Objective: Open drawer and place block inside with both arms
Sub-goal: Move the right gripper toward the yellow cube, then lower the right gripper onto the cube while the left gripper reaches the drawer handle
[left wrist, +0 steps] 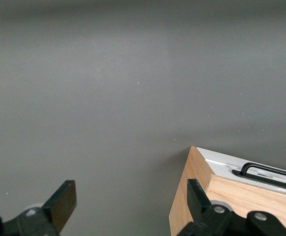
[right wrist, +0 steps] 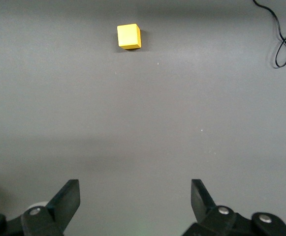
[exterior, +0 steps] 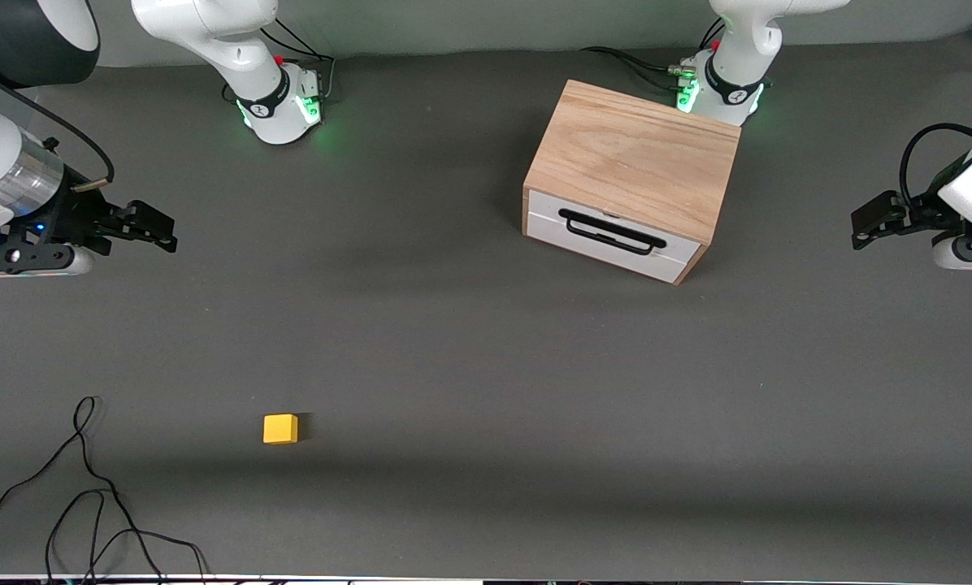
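The drawer point(exterior: 614, 236) is shut in its light wood cabinet point(exterior: 636, 158), white front and black bar handle point(exterior: 612, 231) facing the front camera. The yellow-orange block point(exterior: 280, 428) lies on the grey table, nearer the front camera, toward the right arm's end. My right gripper point(exterior: 149, 226) is open and empty over bare table at the right arm's end; its wrist view shows the block point(right wrist: 129, 36) well ahead of the gripper point(right wrist: 135, 199). My left gripper point(exterior: 872, 221) is open and empty over the table at the left arm's end; its wrist view shows the gripper point(left wrist: 131, 201) beside the cabinet corner point(left wrist: 192, 196) and the handle point(left wrist: 266, 172).
A loose black cable point(exterior: 88, 487) lies on the table near the front edge at the right arm's end, also in the right wrist view point(right wrist: 283, 39). The arm bases point(exterior: 279, 106) stand along the table's back edge, one right by the cabinet.
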Robot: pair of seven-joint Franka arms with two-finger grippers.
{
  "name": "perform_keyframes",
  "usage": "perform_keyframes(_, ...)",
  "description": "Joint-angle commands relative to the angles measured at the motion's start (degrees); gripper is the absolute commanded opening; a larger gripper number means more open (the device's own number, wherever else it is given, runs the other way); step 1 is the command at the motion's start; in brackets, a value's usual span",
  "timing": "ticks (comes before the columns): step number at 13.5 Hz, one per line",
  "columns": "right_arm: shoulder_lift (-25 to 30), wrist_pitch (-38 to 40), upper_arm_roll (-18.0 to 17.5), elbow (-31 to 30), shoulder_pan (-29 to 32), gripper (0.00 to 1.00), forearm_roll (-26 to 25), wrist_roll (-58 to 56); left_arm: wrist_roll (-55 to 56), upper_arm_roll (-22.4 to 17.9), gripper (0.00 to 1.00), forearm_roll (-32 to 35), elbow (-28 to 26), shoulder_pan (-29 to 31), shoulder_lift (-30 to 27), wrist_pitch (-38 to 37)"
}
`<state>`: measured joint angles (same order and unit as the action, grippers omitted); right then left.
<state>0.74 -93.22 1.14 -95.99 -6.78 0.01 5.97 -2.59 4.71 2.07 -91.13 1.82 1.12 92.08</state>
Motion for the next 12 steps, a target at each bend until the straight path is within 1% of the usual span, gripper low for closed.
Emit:
perform_keyframes(1,-1.26,-2.13,0.35,0.45,0.19,1.0,-0.36,0.79,-0.92,-0.23,1.0,0.22,-0.89,-0.32,-0.68,0.64)
perform_keyframes(3,-3.8,-5.73,0.27,0.89,0.19,1.0,-0.27,0.79,-0.83,-0.32,1.0,0.22,-0.89,-0.32,-0.68,0.47)
perform_keyframes(4,-5.64,-6.79,0.18,2.11,0.1,1.0,-0.18,0.88,-0.83,-0.32,1.0,0.22,-0.89,-0.32,-0.68,0.55)
perform_keyframes(5,-8.27,-6.98,0.27,4.73,-0.85,1.0,-0.18,0.88,-0.92,-0.23,1.0,0.22,-0.89,-0.32,-0.68,0.55)
perform_keyframes(6,-11.69,-6.89,0.18,8.76,-1.56,1.0,-0.27,0.97,-1.53,-0.23,1.0,0.22,-0.81,-0.67,-0.33,0.38)
perform_keyframes(7,-14.94,-6.89,0.18,11.67,-1.74,1.0,-0.18,0.97,-3.54,-0.23,1.0,-0.39,-0.28,-0.68,2.02,-0.58)
perform_keyframes(8,-17.67,-6.89,0.18,13.96,-1.83,1.0,-0.1,1.06,-4.78,-0.14,1.0,-0.74,-0.54,-0.68,2.39,-3.46)
perform_keyframes(9,-20.22,-7.07,0.18,15.9,-2.27,1.0,0.43,1.06,-4.35,-0.06,1.0,-1.18,0.33,-0.94,2.57,-4.88)
perform_keyframes(10,-23.03,-7.24,0.18,17.75,-2.44,1.0,0.61,1.06,-3.31,-0.05,1.0,-1.27,0.25,-0.77,2.57,-4.98)
perform_keyframes(12,-27.09,-10.65,0.27,19.43,-2.45,1.0,0.7,0.97,5.26,0.03,1.0,-2.5,0.16,-1.29,2.57,-5.68)
